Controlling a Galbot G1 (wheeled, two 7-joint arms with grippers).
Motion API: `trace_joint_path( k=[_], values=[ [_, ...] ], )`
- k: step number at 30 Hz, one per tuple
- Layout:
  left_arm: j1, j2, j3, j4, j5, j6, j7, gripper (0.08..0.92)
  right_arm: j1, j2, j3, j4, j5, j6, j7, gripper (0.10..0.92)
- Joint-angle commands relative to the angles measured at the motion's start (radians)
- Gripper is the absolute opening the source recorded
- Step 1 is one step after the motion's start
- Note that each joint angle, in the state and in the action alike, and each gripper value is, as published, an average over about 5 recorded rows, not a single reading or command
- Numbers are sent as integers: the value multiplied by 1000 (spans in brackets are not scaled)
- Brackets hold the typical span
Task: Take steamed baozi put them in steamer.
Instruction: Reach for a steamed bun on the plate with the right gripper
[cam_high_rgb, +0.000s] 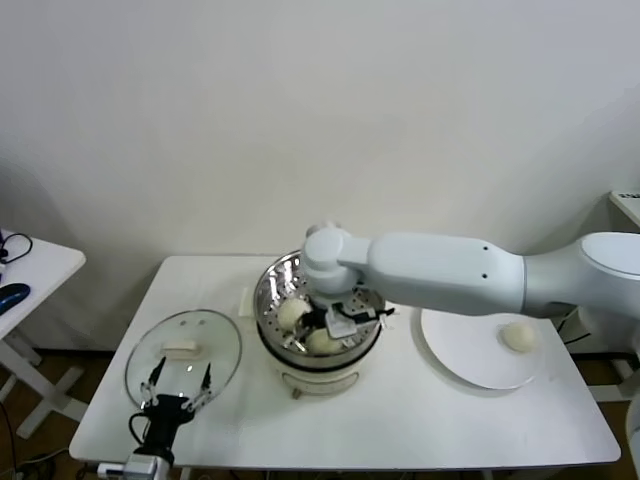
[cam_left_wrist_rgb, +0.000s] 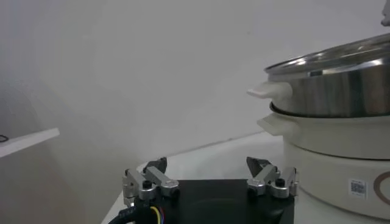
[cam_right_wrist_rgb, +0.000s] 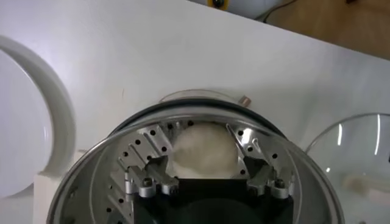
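The steamer (cam_high_rgb: 266, 296) stands mid-table, a shiny steel pot on a white base. Two baozi lie on its perforated tray, one (cam_high_rgb: 292, 313) at the left and one (cam_high_rgb: 323, 342) nearer the front. My right gripper (cam_high_rgb: 337, 322) reaches down into the pot. In the right wrist view it (cam_right_wrist_rgb: 201, 143) is open, its fingers flanking a baozi (cam_right_wrist_rgb: 204, 155) that rests on the tray (cam_right_wrist_rgb: 131, 159). Another baozi (cam_high_rgb: 519, 337) sits on the white plate (cam_high_rgb: 465, 355) to the right. My left gripper (cam_high_rgb: 180, 385) waits open at the front left, over the glass lid.
A round glass lid (cam_high_rgb: 185, 350) lies flat left of the steamer. In the left wrist view the steamer's wall and side handle (cam_left_wrist_rgb: 271, 91) rise close beside the left gripper (cam_left_wrist_rgb: 207, 164). A second white table (cam_high_rgb: 30, 270) stands at far left.
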Motion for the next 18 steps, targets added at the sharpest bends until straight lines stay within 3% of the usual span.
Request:
trace_joint_path(
  k=[1, 7, 14, 18],
  values=[
    [-1, 3, 1, 0, -1, 2, 0, 823, 45, -39, 44, -1, 31, 26, -8, 823],
    [-9, 12, -1, 11, -8, 2, -6, 823, 138, -152, 115, -10, 157, -12, -15, 823],
    [-18, 26, -1, 10, -21, -7, -8, 823, 295, -376, 0, -65, 554, -293, -2, 823],
    [-28, 25, 4, -1, -34, -16, -3, 823, 317, -512, -50, -129, 680, -405, -3, 823]
  ],
)
